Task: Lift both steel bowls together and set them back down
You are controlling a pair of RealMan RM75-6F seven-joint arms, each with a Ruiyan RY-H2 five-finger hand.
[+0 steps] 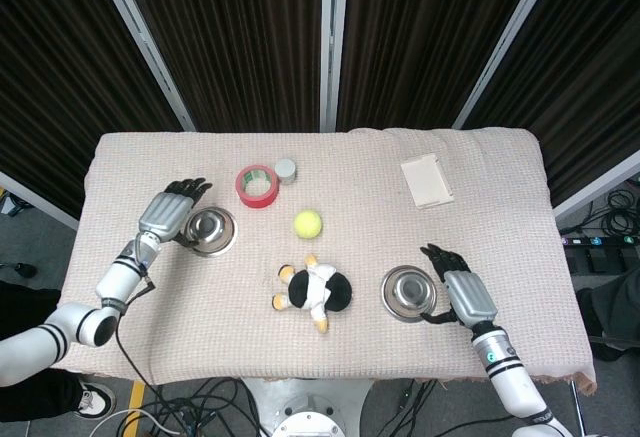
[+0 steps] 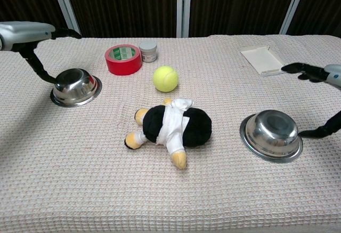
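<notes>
Two steel bowls stand flat on the cloth. The left bowl [image 1: 209,229] [image 2: 75,86] lies at the table's left side, with my left hand [image 1: 166,214] [image 2: 32,34] just beside it, fingers spread and holding nothing. The right bowl [image 1: 405,292] [image 2: 271,134] lies near the front right. My right hand [image 1: 462,295] [image 2: 319,76] is next to it on its outer side, fingers apart and off the rim.
A black-and-white plush toy [image 1: 315,294] [image 2: 172,127] lies between the bowls. Behind it sit a yellow tennis ball [image 1: 307,222] [image 2: 165,78], a red tape roll [image 1: 256,185] [image 2: 123,58], a small grey jar [image 1: 286,170] [image 2: 148,51] and a white box [image 1: 427,180] [image 2: 265,59].
</notes>
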